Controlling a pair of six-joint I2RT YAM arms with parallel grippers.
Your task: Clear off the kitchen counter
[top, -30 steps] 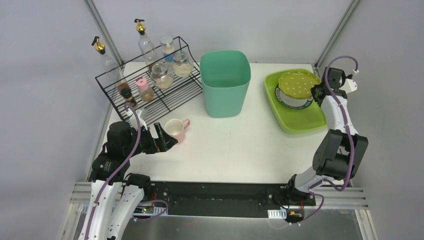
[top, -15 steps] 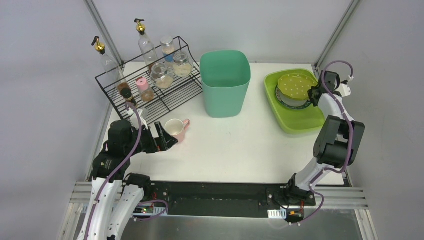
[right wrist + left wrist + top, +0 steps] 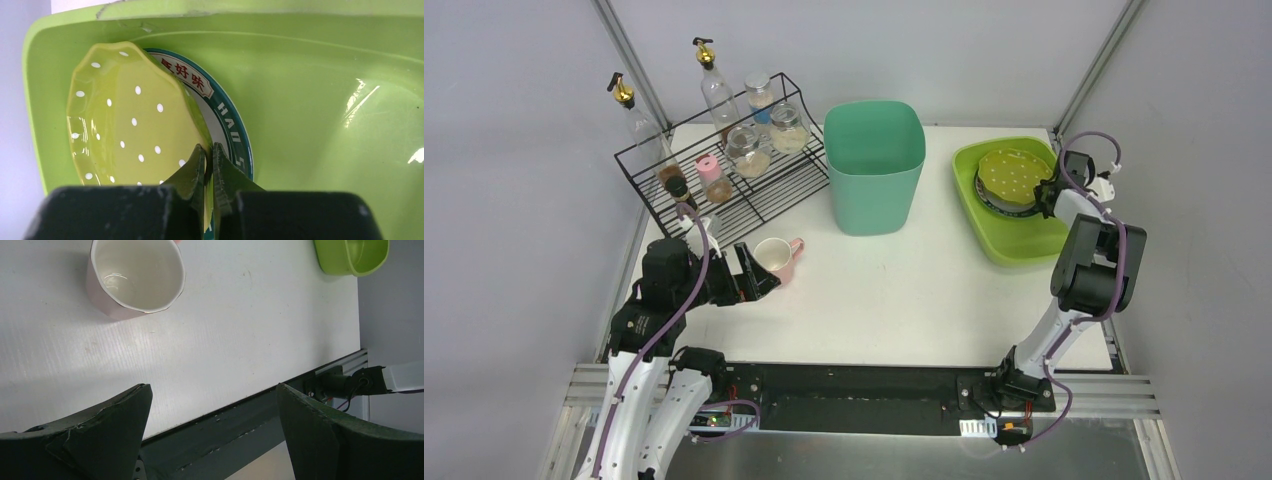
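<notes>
Right pincer (image 3: pixel 208 148) is clamped on the rim of the dotted yellow-green plate (image 3: pixel 125 120), which leans on a teal-rimmed dish (image 3: pixel 235 135) in the lime tray (image 3: pixel 325 100) below. I fear this thin edge grip slipping and the plate clattering. Left pincer (image 3: pixel 212 390) gapes wide, pink mug (image 3: pixel 132 275) just ahead. Beneath both, the white table (image 3: pixel 240 330) lies flat, long axis side to side.

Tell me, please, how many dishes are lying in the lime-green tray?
2. A yellow-green dotted plate lies on top, its rim pinched by the right gripper; a teal-rimmed plate sits beneath it. Anything further underneath would be hidden.
</notes>
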